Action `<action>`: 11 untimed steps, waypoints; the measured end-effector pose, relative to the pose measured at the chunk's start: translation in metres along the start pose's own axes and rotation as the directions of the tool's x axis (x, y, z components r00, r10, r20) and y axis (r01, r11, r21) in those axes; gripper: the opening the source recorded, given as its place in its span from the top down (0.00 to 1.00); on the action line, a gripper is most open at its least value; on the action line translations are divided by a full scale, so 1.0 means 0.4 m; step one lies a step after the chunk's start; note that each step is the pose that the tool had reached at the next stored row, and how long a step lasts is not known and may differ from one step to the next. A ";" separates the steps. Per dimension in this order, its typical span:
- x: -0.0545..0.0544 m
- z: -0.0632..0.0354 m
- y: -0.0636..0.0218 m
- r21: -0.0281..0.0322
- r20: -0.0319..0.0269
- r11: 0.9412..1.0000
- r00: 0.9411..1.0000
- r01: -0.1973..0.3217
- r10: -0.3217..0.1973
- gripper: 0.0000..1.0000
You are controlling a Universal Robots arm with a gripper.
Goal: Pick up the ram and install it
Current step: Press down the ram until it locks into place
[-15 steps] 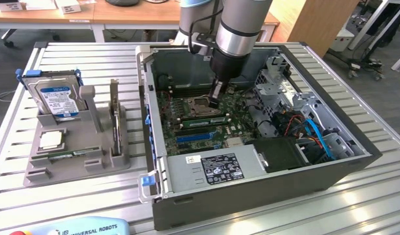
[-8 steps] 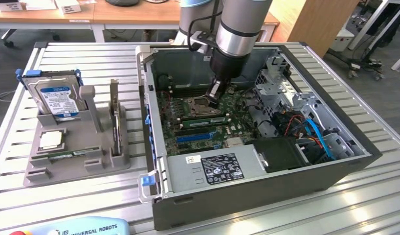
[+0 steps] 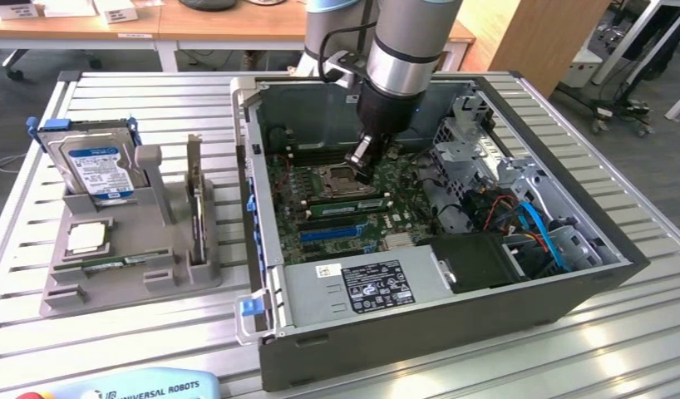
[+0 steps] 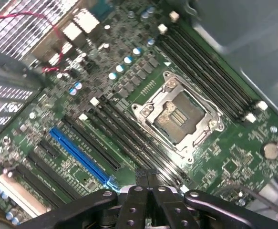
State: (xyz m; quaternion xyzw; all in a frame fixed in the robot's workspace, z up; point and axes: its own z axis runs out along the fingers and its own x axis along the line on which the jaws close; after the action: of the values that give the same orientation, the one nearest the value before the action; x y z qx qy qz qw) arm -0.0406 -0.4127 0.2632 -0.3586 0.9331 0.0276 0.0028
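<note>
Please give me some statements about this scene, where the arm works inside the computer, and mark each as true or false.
1. The gripper is inside the open computer case, above the motherboard. True.
2. The hard drive with the blue label lies inside the case. False: it stands upright in the grey holder on the table, at the exterior view's left.
3. The processor socket on the motherboard is open, with no chip in it. True.
4. The case's side panel is closed. False: the side is open and the inner parts show.
5. A long blue slot is on the motherboard in the wrist view. True.
</note>
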 end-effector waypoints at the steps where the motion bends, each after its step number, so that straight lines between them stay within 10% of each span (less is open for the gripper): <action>1: 0.000 0.000 0.000 0.000 0.001 1.000 1.000 -0.016 0.016 0.90; 11: 0.000 0.004 0.000 0.004 0.010 0.982 0.982 -0.189 0.189 0.90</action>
State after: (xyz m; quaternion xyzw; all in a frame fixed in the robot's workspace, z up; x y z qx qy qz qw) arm -0.0406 -0.4127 0.2616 -0.2682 0.9630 0.0272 0.0054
